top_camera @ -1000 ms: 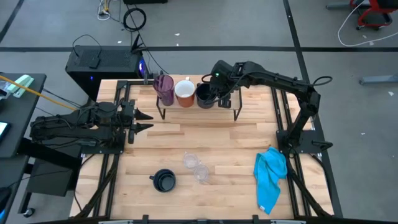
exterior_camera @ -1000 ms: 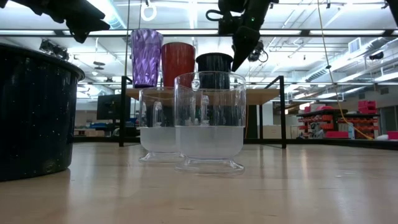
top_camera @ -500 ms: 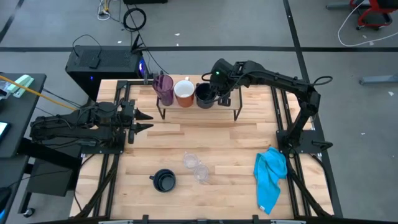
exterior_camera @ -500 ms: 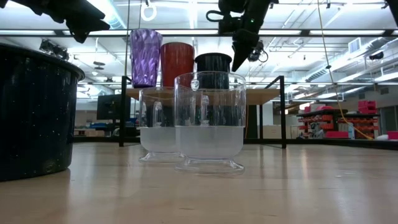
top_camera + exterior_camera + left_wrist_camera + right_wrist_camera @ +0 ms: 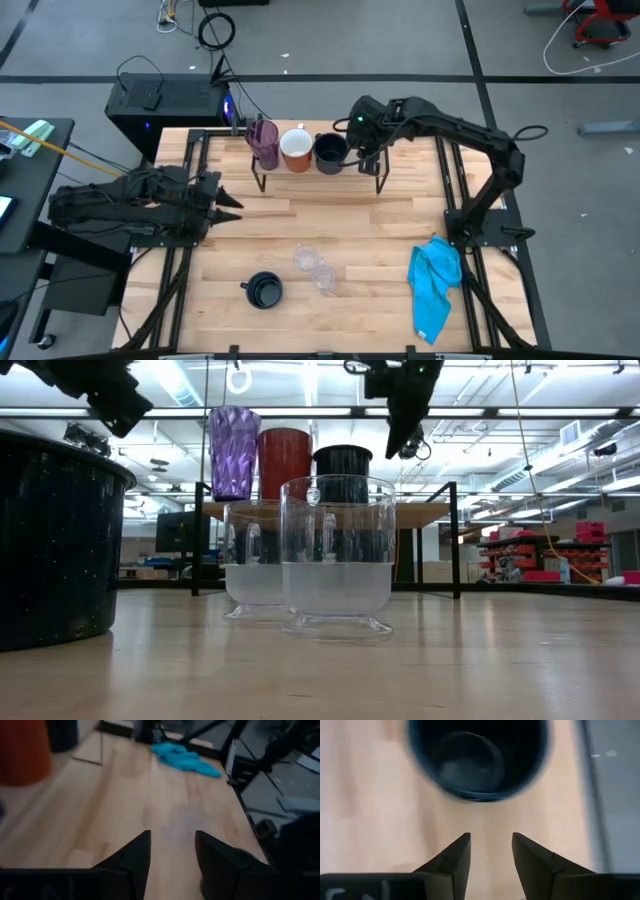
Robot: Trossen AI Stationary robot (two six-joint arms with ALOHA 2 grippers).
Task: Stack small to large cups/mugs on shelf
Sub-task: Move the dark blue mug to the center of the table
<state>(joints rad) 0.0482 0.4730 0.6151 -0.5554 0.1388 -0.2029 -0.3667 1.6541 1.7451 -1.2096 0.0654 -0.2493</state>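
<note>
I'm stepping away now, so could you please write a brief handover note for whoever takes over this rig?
Right gripper: open and empty, over the shelf beside the black handled mug.
Left gripper: open, empty, waiting at the table's left side.
Done: translucent purple tumbler, orange-brown mug with white inside and that black mug stand in a row on the light wood shelf.
Left: second black handled mug and two small clear cups sit on the wooden table. Blue cloth lies to the right.
</note>
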